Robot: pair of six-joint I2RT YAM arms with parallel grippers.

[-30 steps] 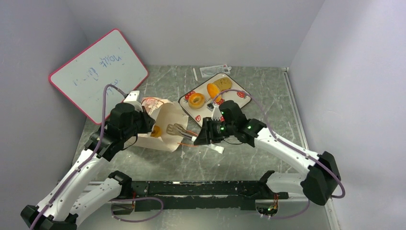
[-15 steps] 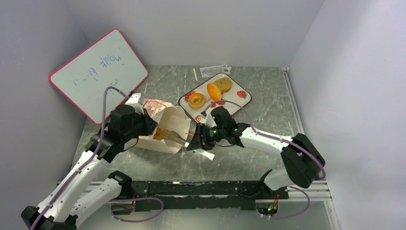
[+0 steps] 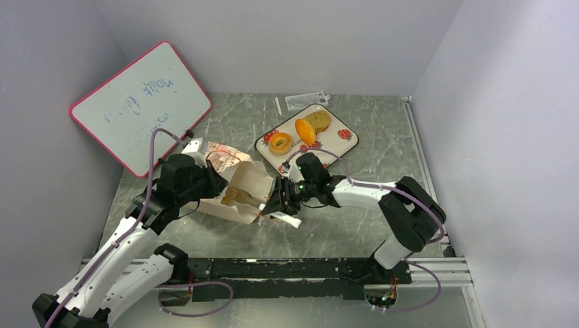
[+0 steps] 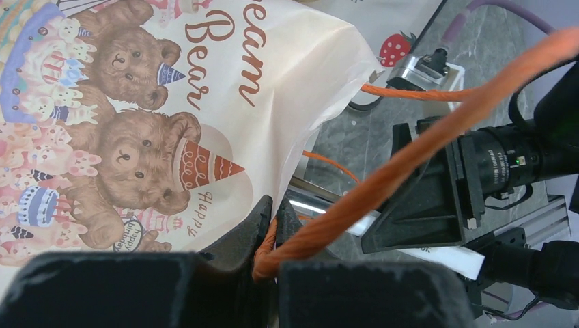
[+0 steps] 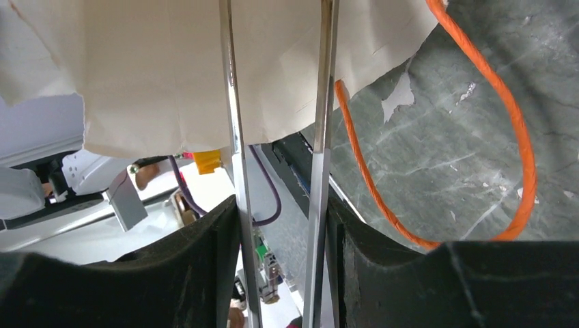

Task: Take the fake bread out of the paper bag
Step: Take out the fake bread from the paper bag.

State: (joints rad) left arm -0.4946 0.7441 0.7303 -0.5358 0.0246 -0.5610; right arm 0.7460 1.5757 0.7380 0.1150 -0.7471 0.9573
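The paper bag point(image 3: 247, 191) lies on its side, mouth toward the right; its bear-print face fills the left wrist view point(image 4: 136, 102). A brownish bread piece point(image 3: 233, 196) shows inside the mouth. My left gripper point(image 3: 217, 179) is shut on the bag's rim and orange cord handle point(image 4: 274, 208). My right gripper point(image 3: 281, 198) holds metal tongs point(image 5: 232, 137), whose two arms reach into the bag's mouth point(image 5: 171, 68). The doughnut point(image 3: 279, 143), orange bun point(image 3: 304, 130) and tan bun point(image 3: 318, 121) lie on the strawberry-print tray point(image 3: 349, 139).
A pink-framed whiteboard point(image 3: 136, 102) leans at the back left. A small clear packet point(image 3: 306, 101) lies behind the tray. A loose orange cord loop point(image 5: 509, 137) lies on the table by the bag's mouth. The rail with the arm bases runs along the near edge point(image 3: 287, 268).
My right gripper has moved left and pushed the tongs deeper into the bag's mouth. The bag has turned a little and its opening looks narrower. My left gripper keeps its hold.
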